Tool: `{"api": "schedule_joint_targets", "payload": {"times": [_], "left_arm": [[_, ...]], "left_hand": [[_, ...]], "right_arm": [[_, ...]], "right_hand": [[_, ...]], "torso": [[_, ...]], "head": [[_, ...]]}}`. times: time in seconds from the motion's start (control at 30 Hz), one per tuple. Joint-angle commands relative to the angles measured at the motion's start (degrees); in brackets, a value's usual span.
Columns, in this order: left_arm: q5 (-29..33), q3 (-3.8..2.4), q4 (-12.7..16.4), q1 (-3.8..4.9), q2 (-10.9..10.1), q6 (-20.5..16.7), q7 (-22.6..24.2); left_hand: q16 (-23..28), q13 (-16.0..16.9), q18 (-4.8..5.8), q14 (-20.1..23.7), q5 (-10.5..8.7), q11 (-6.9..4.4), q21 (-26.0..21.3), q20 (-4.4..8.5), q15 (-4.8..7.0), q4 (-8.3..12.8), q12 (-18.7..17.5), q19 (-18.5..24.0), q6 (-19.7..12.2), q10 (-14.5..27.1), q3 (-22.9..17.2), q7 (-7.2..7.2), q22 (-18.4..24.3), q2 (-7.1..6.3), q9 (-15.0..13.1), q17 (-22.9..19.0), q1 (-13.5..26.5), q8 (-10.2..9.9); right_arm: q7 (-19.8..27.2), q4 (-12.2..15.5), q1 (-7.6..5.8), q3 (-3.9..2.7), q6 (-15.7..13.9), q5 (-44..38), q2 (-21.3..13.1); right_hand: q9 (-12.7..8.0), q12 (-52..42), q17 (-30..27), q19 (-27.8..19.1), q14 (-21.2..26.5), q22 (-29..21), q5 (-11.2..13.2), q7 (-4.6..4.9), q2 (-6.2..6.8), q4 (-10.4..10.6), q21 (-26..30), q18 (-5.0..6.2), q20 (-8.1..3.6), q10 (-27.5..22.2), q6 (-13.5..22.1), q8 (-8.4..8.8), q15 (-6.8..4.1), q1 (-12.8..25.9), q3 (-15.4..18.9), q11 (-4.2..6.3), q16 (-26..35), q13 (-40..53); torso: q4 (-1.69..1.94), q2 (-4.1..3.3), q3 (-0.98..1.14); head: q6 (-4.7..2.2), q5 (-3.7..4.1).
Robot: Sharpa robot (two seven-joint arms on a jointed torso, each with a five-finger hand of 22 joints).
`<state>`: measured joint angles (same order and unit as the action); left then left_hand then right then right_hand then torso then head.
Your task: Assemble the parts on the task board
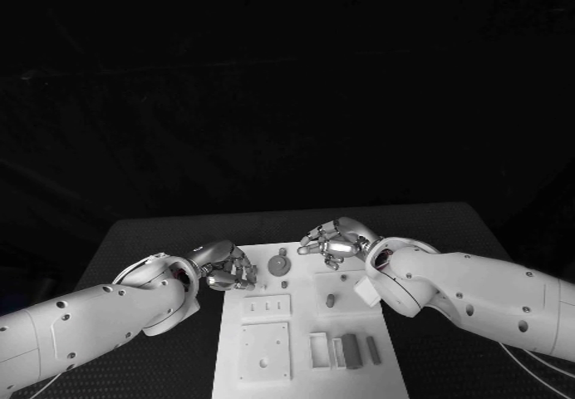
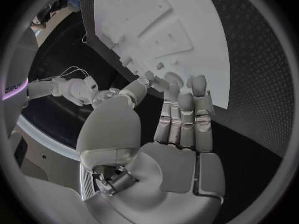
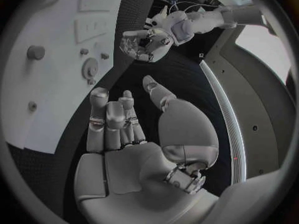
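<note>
**Head view: both hands at the far end of the board, nothing held**

Head view puts the left hand (image 1: 224, 270) at the task board (image 1: 270, 378)'s far left edge, fingers loosely curled and empty. The right hand (image 1: 334, 243) hangs over the far right corner, fingers bent downward, also with nothing between them.

Left wrist view gives what the head camera cannot: the left hand's (image 2: 165, 134) palm faces the lens with the fingers (image 2: 187, 104) straight and side by side, thumb out to one side, fingertips reaching over the task board's (image 2: 199, 45) edge, black table (image 2: 249, 84) showing beneath the rest of the fingers. The grasp is plainly released.

Right wrist view shows the right hand (image 3: 134, 149) likewise unclenched, fingers (image 3: 109, 119) extended over the dark mat beside the board (image 3: 50, 74). Across the gap it catches the left hand (image 3: 144, 44) from the front, fingers cupped.

Edges and room: dark table lies open on both long sides of the board and beyond its far end. The two hands are near each other but apart, with the board's far end between them.

The board is a white plate, long axis running away from the robot. A round disc part (image 1: 278, 266) lies at the far end, just beside the left hand's fingertips; it shows in the right wrist view too (image 3: 90, 68), with small pegs beside it. An oval part (image 1: 331, 301) sits mid-board. Grey bar-shaped parts (image 1: 351, 351) lie at the near right. Square recessed panels (image 1: 265, 349) occupy the near left.
</note>
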<state>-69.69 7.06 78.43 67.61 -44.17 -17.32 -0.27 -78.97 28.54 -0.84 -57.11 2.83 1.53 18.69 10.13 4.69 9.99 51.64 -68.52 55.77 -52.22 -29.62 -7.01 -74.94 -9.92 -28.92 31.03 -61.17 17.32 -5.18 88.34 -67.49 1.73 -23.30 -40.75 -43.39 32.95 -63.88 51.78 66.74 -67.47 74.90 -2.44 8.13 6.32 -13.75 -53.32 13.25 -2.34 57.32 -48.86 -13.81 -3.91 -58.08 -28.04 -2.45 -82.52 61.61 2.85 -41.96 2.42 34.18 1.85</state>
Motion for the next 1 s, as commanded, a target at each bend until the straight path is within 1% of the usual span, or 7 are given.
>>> {"api": "schedule_joint_targets", "payload": {"times": [0.03, 0.1, 0.23, 0.43, 0.63, 0.8, 1.0], "left_arm": [[4.05, -0.07, 0.08, 0.11, 0.18, -3.08, -1.81], [4.2, -0.08, 0.18, 0.11, 0.2, -3.35, -1.87], [4.29, -0.08, 0.28, 0.11, 0.22, -3.58, -1.66], [3.96, -0.09, 0.96, 0.13, 0.13, -3.93, -1.38], [1.87, -0.09, 2.3, 0.15, 0.06, -5.47, -0.77], [0.13, -0.09, 3.34, 0.15, 0.09, -6.67, -0.29], [-0.44, -0.09, 3.66, 0.15, 0.23, -7.11, -0.21]], "left_hand": [[-0.23, -0.11, -1.12, -0.33, 0.33, -0.12, 0.21, 0.13, 0.06, -0.32, 0.04, -0.37, 0.52, -0.5, -0.02, -0.09, -1.24, 0.24, 0.07, -0.07, 0.23, -0.15], [-0.24, -0.13, -1.13, -0.36, 0.35, -0.14, 0.22, 0.14, 0.07, -0.33, 0.05, -0.39, 0.55, -0.53, -0.05, -0.08, -1.24, 0.26, 0.08, -0.07, 0.2, -0.15], [-0.24, -0.18, -1.14, -0.4, 0.38, -0.17, 0.23, 0.17, 0.11, -0.27, 0.04, -0.41, 0.62, -0.58, -0.2, -0.05, -1.24, 0.44, 0.11, -0.09, -0.01, -0.15], [-0.21, -0.28, -1.13, -0.43, 0.39, -0.2, 0.22, 0.19, 0.14, -0.01, 0.0, -0.4, 0.67, -0.6, -0.36, -0.04, -1.24, 0.66, 0.17, -0.11, -0.38, -0.17], [-0.2, -0.36, -1.1, -0.47, 0.39, -0.2, 0.23, 0.2, 0.15, 0.29, -0.01, -0.41, 0.72, -0.63, -0.44, -0.03, -1.25, 0.77, 0.23, -0.13, -0.7, -0.18], [-0.2, -0.42, -1.09, -0.51, 0.45, -0.21, 0.24, 0.22, 0.16, 0.49, -0.01, -0.42, 0.79, -0.68, -0.51, -0.03, -1.25, 0.81, 0.26, -0.14, -0.93, -0.18], [-0.21, -0.5, -1.06, -0.59, 0.72, -0.22, 0.26, 0.22, 0.17, 0.63, -0.03, -0.48, 0.91, -0.76, -0.6, -0.05, -1.25, 0.9, 0.3, -0.15, -1.07, -0.16]], "right_arm": [[-3.67, 0.56, 0.02, 0.95, -0.15, 7.67, 0.73], [-5.33, 0.33, 0.02, 1.46, 0.13, 8.4, 1.59], [-7.24, -0.38, 0.02, 2.18, 0.1, 9.43, 3.15], [-9.25, -2.53, 0.02, 2.4, 0.33, 10.26, 5.54], [-10.0, -4.79, 0.02, 3.06, -1.25, 15.01, 8.33], [-9.73, -5.29, 0.02, 3.23, -3.69, 22.03, 9.79], [-9.52, -5.3, 0.03, 3.23, -4.29, 24.35, 10.4]], "right_hand": [[0.1, -0.31, -0.07, -0.1, 0.38, 0.44, -0.32, 0.73, -0.11, 0.5, 0.31, 1.75, -0.18, -0.27, 0.26, 0.31, 0.04, 0.89, -0.03, 0.06, 0.24, -0.11], [0.11, -0.37, -0.08, -0.08, 0.38, 0.45, -0.32, 0.72, 0.1, 0.8, 0.35, 1.75, -0.19, -0.3, 0.25, 0.32, 0.03, 1.43, 0.1, 0.07, 0.24, -0.16], [0.13, -0.48, -0.08, -0.04, 0.36, 0.45, -0.32, 0.71, 0.45, 1.4, 0.44, 1.75, -0.23, -0.35, 0.27, 0.36, 0.02, 2.4, 0.24, 0.09, 0.23, -0.25], [0.17, -0.64, -0.07, 0.07, 0.29, 0.44, -0.32, 0.69, 0.78, 2.42, 0.58, 1.75, -0.35, -0.41, 0.29, 0.41, -0.01, 3.78, 0.25, 0.11, 0.17, -0.39], [0.23, -0.83, -0.06, 0.14, 0.25, 0.44, -0.32, 0.63, 0.9, 3.3, 0.71, 1.75, -0.48, -0.45, 0.18, 0.39, -0.06, 4.67, -0.02, 0.16, 0.12, -0.51], [0.28, -1.06, -0.03, 0.29, 0.13, 0.48, -0.32, 0.58, 1.04, 3.94, 0.72, 1.75, -0.59, -0.34, 0.08, 0.36, -0.12, 5.23, -0.21, 0.22, 0.02, -0.58], [0.31, -1.29, -0.04, 0.31, 0.11, 0.51, -0.32, 0.57, 1.44, 4.51, 0.8, 1.75, -0.66, -0.31, 0.11, 0.4, -0.13, 5.87, -0.27, 0.23, 0.02, -0.61]], "torso": [[-0.06, -0.01, -0.03], [-0.06, 0.04, -0.08], [0.03, 0.0, -0.03], [0.18, 0.0, -0.03], [0.16, -0.11, -0.02], [0.2, -0.17, 0.01], [0.16, -0.18, -0.01]], "head": [[-0.22, -0.3], [-0.23, -0.22], [-0.31, -0.11], [-0.33, 0.09], [-0.46, 0.13], [-0.36, 0.24], [-0.24, 0.31]]}}
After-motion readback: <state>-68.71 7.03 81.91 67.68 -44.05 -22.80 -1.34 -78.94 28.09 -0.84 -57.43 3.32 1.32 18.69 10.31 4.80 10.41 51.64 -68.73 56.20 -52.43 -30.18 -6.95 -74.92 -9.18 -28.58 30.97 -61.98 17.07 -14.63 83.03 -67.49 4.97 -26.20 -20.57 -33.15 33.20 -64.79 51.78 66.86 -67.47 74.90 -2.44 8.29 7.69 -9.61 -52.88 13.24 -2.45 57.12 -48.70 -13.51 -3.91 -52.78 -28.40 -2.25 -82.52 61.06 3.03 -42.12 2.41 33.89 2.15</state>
